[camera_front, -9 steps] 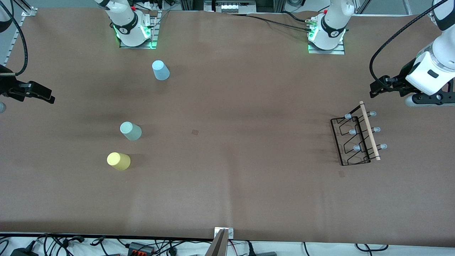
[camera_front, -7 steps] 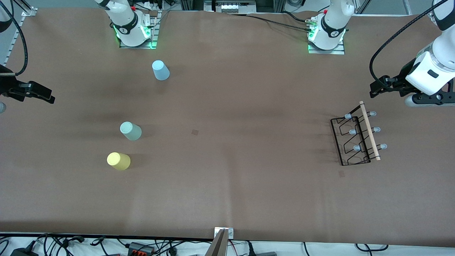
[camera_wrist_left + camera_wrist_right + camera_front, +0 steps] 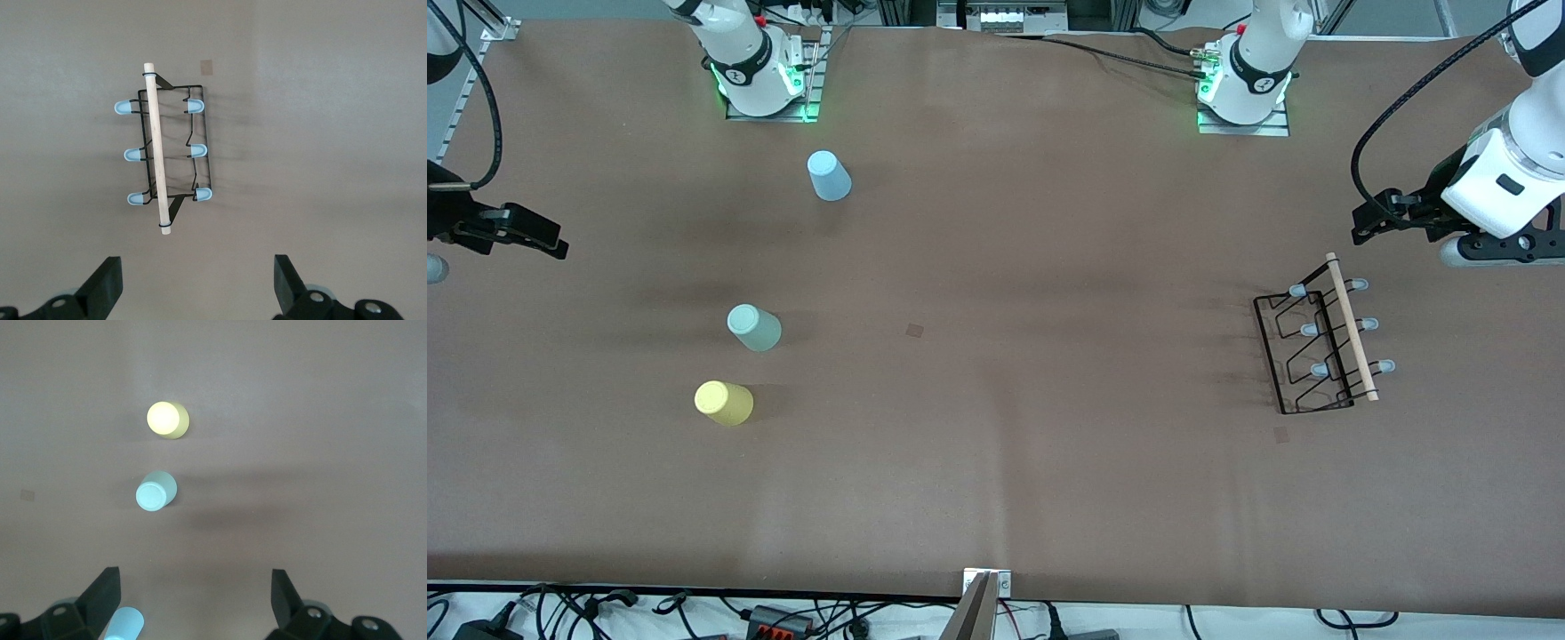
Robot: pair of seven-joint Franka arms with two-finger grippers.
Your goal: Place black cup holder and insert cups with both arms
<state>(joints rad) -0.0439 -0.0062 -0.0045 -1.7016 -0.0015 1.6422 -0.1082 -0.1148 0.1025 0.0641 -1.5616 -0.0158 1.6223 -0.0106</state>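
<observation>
The black cup holder [image 3: 1320,342] stands on the brown table at the left arm's end, wooden rod on top and pale pegs at both sides. It shows whole in the left wrist view [image 3: 167,153]. My left gripper [image 3: 1371,224] hangs open and empty over the table beside the rack's end [image 3: 198,287]. The light blue cup [image 3: 829,175], pale green cup [image 3: 753,326] and yellow cup [image 3: 724,402] sit upside down toward the right arm's end. My right gripper [image 3: 538,240] hangs open and empty at the table's edge. Its wrist view shows the yellow [image 3: 167,419], green [image 3: 155,491] and blue [image 3: 125,625] cups.
The two arm bases [image 3: 765,84] [image 3: 1245,89] stand along the table's back edge. A small dark mark [image 3: 915,330] lies mid-table. A metal bracket [image 3: 987,582] and loose cables run along the edge nearest the front camera. Wide bare table lies between the cups and the rack.
My right gripper has shifted very slightly. The left gripper, the rack and the cups have not moved.
</observation>
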